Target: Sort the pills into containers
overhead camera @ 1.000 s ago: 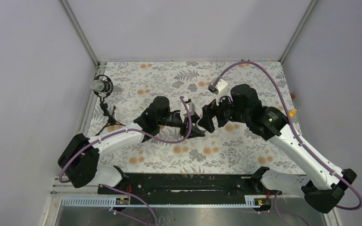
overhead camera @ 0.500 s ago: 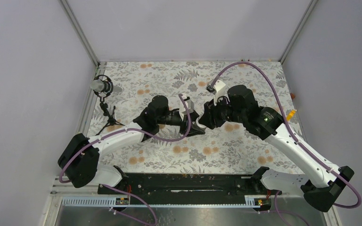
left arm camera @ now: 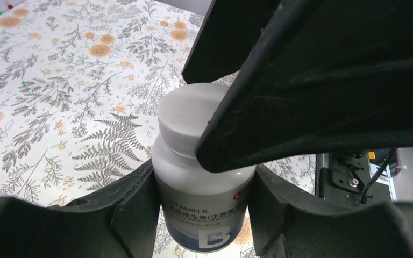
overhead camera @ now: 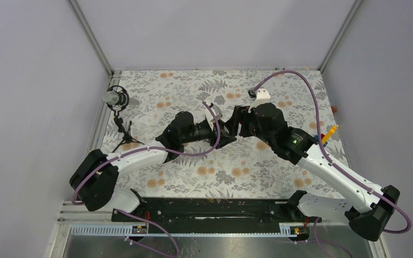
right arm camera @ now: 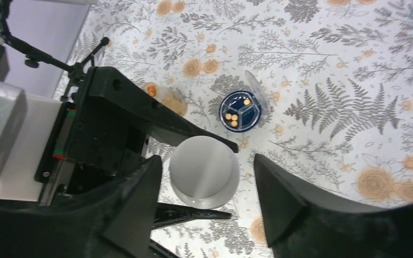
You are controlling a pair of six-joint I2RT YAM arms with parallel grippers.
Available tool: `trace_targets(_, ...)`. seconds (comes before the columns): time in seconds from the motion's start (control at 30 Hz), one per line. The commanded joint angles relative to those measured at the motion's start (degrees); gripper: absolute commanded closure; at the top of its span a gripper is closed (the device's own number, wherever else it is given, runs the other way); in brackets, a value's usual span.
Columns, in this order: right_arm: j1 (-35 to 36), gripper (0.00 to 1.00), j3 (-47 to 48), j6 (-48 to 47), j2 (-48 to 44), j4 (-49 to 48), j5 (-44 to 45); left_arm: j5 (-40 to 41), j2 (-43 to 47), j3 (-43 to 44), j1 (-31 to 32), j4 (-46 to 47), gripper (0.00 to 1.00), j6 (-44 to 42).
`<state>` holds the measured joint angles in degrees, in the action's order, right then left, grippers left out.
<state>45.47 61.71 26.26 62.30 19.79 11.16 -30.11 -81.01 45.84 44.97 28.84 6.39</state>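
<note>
Bottle w/ white cap [left arm camera: 193, 161], label "VITAMIN B", sits upright between the fingers of the left pincer [left arm camera: 203, 183]. Both fingers press on its body, one each side, so that pincer is clamped on the bottle. From the top cam it is at mid tabletop [overhead camera: 279, 172], where the two arms meet; can't tell if the bottle's base touches the floral cover.

Right pincer [right arm camera: 208, 161] is at the bottle's cap end, reaching in from the right at a slant. Its fingers straddle the cap [right arm camera: 204, 173] w/ a sliver of cover showing on each side, so it is parted and has hold of nothing. In the left wrist view one of its black fingers crosses in front of the cap's edge.

Just beyond the cap lies a round blue case [right arm camera: 239, 112], clear lid tipped open, divided into compartments. Orange pills [right arm camera: 235, 118] sit in it, approx. four. Amber bottle [right arm camera: 166, 99] is near the case, partly hidden behind the left pincer's body.

Mic on small stand [overhead camera: 114, 98] at far left edge; colourful brick piece [overhead camera: 327, 133] at right edge, well apart from the rest.
</note>
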Motion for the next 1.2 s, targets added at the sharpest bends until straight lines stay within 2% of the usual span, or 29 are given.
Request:
trace_targets(0.0,-0.39,0.25,0.73,-0.81,-1.47,-1.23,2.42,2.07,0.33,-1.25,0.29,9.72,1.0,1.3)
trace_targets(0.23,-0.39,0.19,2.71,-4.31,0.76,2.2,-7.85,-1.27,-0.41,-1.45,0.29,13.33,0.86,2.14)
trace_targets(0.33,-0.41,0.2,4.63,-4.83,3.72,4.73,-8.76,-2.12,-0.05,-2.0,0.29,15.2,0.78,2.49)
trace_targets(0.5,-0.82,0.49,6.43,-4.39,5.45,7.09,-6.53,-1.9,0.9,-3.13,0.29,15.92,0.61,2.19)
trace_targets(0.63,-1.95,0.65,6.5,-3.7,5.34,8.24,-5.72,-0.78,1.27,-3.98,0.29,16.98,0.52,2.03)
trace_targets(0.77,-4.03,0.69,5.15,-2.36,4.03,8.66,-1.08,1.82,1.1,-4.08,0.29,16.79,0.3,2.13)
trace_targets(0.8,-4.64,0.69,4.58,-2.1,3.6,8.66,1.48,2.52,1.11,-4.14,0.27,16.52,0.06,2.13)
trace_targets(0.83,-5.36,0.69,3.99,-2.08,3.09,8.67,3.23,3.59,1.07,-4.16,0.29,16.05,0.02,1.92)
trace_targets(0.97,-10.52,0.69,0.18,-1.18,1.93,7.95,9.52,11.12,1.64,-4.29,0.14,10.34,0.01,1.17)
trace_targets(1.17,-17.85,0.67,-11.0,1.79,2.77,-2.19,18.6,24.74,4.71,-2.0,-0.25,-2.29,0.01,5.9)
